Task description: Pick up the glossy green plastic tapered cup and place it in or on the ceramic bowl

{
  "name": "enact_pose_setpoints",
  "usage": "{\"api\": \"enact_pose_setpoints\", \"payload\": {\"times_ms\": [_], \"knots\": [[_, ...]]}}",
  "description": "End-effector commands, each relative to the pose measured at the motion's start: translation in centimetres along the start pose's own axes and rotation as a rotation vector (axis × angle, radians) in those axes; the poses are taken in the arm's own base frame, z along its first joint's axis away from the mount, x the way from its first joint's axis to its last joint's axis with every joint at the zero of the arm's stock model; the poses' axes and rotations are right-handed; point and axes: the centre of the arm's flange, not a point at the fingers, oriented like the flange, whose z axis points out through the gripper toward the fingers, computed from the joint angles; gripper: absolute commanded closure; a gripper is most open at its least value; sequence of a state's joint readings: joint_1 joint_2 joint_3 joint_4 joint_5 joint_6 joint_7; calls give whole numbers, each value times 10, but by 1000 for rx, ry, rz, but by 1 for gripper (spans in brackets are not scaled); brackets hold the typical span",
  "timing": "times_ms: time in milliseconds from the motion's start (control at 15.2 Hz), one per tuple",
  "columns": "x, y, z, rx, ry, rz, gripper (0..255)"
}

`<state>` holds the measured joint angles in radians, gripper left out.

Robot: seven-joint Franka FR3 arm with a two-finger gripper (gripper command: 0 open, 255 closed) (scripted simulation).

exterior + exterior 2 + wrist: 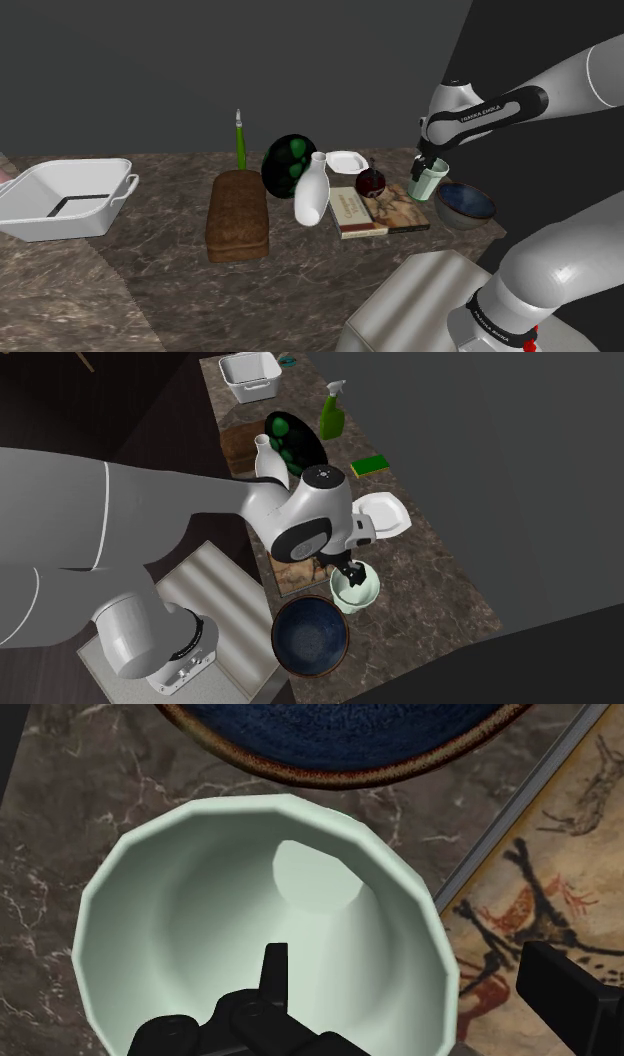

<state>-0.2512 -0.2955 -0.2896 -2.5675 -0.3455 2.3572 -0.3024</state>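
Step in hand: the grasp, just before closing. The hand (410, 962) was down over the pale green cup (200, 914) and spread. One finger (275, 976) hung inside the mouth and the other outside, above the picture book (530, 874), w/ the cup's wall between them. Neither pad looked pressed to the wall, so by my read the cup wasn't held yet.

The cup stood upright on the marbled tabletop (40, 844), mouth up. The book's edge was just beside it on one side. On the other was the dark blue bowl (340, 729) w/ a brownish rim, very near, a sliver of tabletop showing between the two rims. In the shoulder view the bowl sat to the cup's right and a bit nearer the camera. The bowl looked empty, as far as it showed.

Next move, as I judge it: squeeze onto the wall. A one-wall pinch on a glossy, tapered side could slip or let the cup tip, so it needs a firm hold and a check before lifting. Then lift straight up, high enough for the cup's base to clear the bowl's rim. After that it's only a short carry over the bowl, then lower and let go.

Main risks: the cup swinging in the pinch, or its base knocking the bowl since they sat so close.
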Motion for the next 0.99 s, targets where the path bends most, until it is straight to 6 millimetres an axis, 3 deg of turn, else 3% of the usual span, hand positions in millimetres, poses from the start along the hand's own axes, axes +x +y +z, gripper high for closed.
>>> {"api": "enact_pose_setpoints", "payload": {"times_ms": [0, 264, 330, 924], "knots": [[0, 0, 1, 0, 0, 0, 0], [0, 0, 1, 0, 0, 0, 0], [0, 0, 1, 0, 0, 0, 255], [0, 0, 1, 0, 0, 0, 255]]}}
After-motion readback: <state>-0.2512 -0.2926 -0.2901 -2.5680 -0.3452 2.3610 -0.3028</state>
